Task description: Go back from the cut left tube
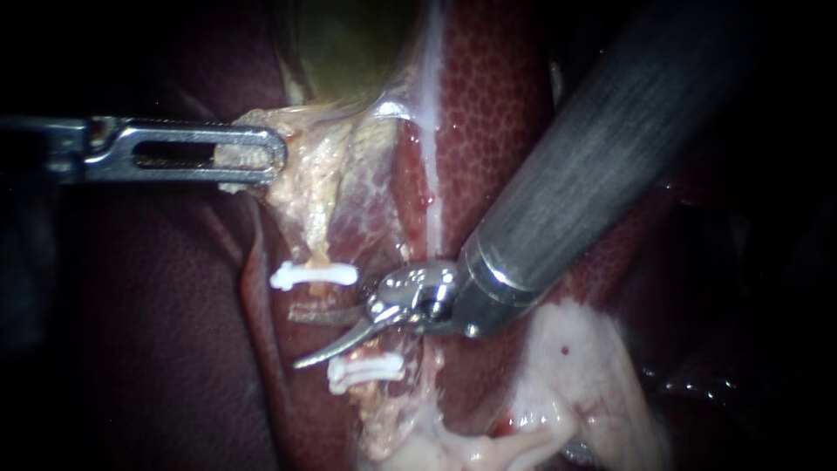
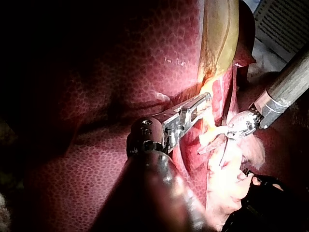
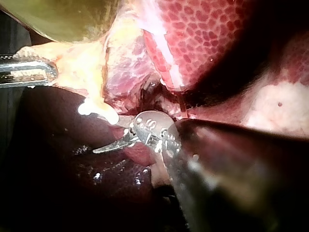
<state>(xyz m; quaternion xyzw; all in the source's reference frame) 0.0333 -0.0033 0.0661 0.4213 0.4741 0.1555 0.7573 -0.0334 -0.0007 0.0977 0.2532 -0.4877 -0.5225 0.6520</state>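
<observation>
R instrument (image 1: 296, 338) blades apart at left tube (image 1: 321, 262), btwn two clips (image 1: 314, 276). Tube looks soft, slick, tear-prone: no grabbing. L instrument (image 1: 270, 157) jaws clamped on fatty tissue (image 1: 305, 174).

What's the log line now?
left instrument: jaws shut on pale tissue | right instrument: jaws open between upper clip and lower clip

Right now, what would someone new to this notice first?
My right instrument comes in on a thick grey shaft from the upper right, its curved blades open between the upper white clip and the lower white clip. At the left, my left instrument grips pale tissue just below the greenish gallbladder.
</observation>
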